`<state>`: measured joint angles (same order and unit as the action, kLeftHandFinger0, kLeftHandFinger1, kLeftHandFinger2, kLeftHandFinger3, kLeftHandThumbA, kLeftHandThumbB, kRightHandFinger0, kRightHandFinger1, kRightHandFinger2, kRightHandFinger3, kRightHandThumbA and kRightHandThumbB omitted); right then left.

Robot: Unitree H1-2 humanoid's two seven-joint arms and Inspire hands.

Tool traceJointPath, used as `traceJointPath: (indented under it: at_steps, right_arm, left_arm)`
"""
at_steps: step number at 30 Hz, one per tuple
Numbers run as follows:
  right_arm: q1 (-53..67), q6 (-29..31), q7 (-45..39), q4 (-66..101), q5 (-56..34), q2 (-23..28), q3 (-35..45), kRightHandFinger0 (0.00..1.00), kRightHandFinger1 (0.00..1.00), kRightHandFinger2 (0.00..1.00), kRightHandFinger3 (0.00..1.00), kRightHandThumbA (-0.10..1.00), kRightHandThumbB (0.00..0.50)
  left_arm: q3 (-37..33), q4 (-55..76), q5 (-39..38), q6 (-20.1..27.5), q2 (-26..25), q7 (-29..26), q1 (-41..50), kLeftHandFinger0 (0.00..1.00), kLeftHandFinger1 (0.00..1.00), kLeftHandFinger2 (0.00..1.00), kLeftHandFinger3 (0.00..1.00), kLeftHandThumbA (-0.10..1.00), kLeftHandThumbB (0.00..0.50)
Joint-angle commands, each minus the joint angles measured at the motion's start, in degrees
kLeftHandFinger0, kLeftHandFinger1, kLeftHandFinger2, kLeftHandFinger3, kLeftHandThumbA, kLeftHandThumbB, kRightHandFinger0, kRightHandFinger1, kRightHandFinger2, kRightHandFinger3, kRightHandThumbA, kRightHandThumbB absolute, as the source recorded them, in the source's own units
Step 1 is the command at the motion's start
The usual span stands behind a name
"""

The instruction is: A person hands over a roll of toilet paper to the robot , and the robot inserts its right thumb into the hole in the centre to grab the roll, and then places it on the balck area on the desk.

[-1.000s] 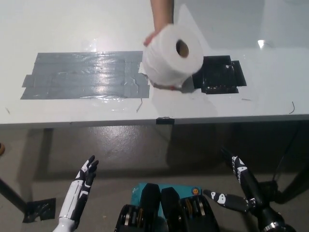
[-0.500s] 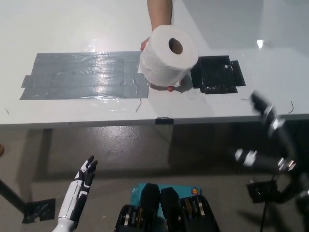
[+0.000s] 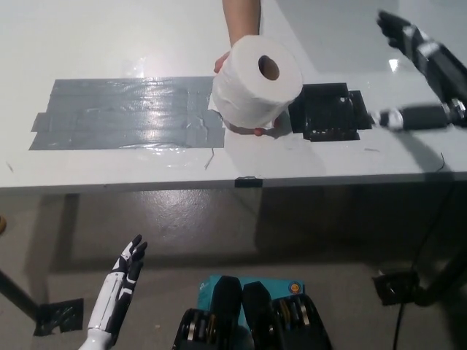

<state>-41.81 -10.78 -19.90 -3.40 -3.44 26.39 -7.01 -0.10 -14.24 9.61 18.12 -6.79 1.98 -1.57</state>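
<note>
**Roll held out, right hand spread beside it**

A person's hand (image 3: 237, 62) holds the roll (image 3: 255, 80) above the desk (image 3: 109, 36), its centre hole facing up toward the camera. The roll hangs between the grey tape (image 3: 128, 113) and the black area (image 3: 328, 111), overlapping both edges. The right hand (image 3: 423, 80) is over the desk's right side, fingers (image 3: 398, 25) spread wide, holding nothing, apart from the roll. The left hand (image 3: 125, 273) rests low below the desk edge, fingers loosely apart, empty.
</note>
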Motion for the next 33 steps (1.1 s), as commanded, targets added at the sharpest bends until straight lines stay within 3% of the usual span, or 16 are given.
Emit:
traceJointPath:
  at_steps: [1, 7, 8, 11, 13, 15, 21, 33]
  right_arm:
    - [-9.93, -4.78, -6.44, -6.86, 1.14, 1.48, -3.16, 1.00, 1.00, 1.00, 1.00, 1.00, 0.306]
    - [-19.08, -3.61, -5.75, -20.79, 3.46, -1.83, -5.93, 1.00, 1.00, 1.00, 1.00, 0.87, 0.289]
    - [-20.79, -2.74, -5.42, -23.92, 4.14, -2.74, -6.50, 1.00, 1.00, 1.00, 1.00, 0.87, 0.305]
    - [-23.85, -2.07, -5.29, -29.24, 5.35, -4.26, -7.51, 1.00, 1.00, 1.00, 1.00, 0.89, 0.289]
    - [-26.17, -1.53, -4.95, -33.24, 7.03, -5.37, -8.78, 1.00, 1.00, 1.00, 1.00, 0.92, 0.316]
    - [-29.04, -0.03, -3.62, -37.32, 11.28, -6.70, -12.04, 1.00, 1.00, 1.00, 1.00, 1.00, 0.331]
    - [-32.97, 3.10, -0.38, -45.63, 13.75, -10.35, -13.92, 1.00, 1.00, 1.00, 1.00, 0.98, 0.360]
    - [-36.86, 8.86, 4.45, -58.15, 17.92, -14.46, -14.88, 1.00, 1.00, 1.00, 1.00, 1.00, 0.351]
  left_arm:
    - [-0.05, 1.62, 0.90, 2.15, -0.63, -1.45, -0.98, 1.00, 1.00, 1.00, 1.00, 1.00, 0.177]
    - [-0.08, 1.85, 0.60, 2.69, -0.50, -1.28, -1.25, 1.00, 1.00, 1.00, 1.00, 1.00, 0.170]
    - [-0.04, 1.91, 0.44, 2.58, -0.47, -1.20, -1.36, 1.00, 1.00, 1.00, 1.00, 1.00, 0.177]
    - [-0.01, 1.92, 0.17, 2.62, -0.35, -1.13, -1.58, 1.00, 1.00, 1.00, 1.00, 1.00, 0.181]
    - [-0.23, 1.76, 0.52, 3.28, -0.39, -1.15, -1.67, 1.00, 1.00, 1.00, 1.00, 1.00, 0.162]
    - [-0.31, 1.81, 0.82, 3.47, -0.33, -1.31, -1.58, 1.00, 1.00, 1.00, 1.00, 1.00, 0.154]
    - [-0.28, 2.00, 0.91, 3.71, -0.33, -1.30, -1.61, 1.00, 1.00, 1.00, 1.00, 1.00, 0.167]
    - [-0.49, 2.04, 1.01, 3.92, -0.45, -1.06, -1.96, 1.00, 1.00, 1.00, 1.00, 1.00, 0.142]
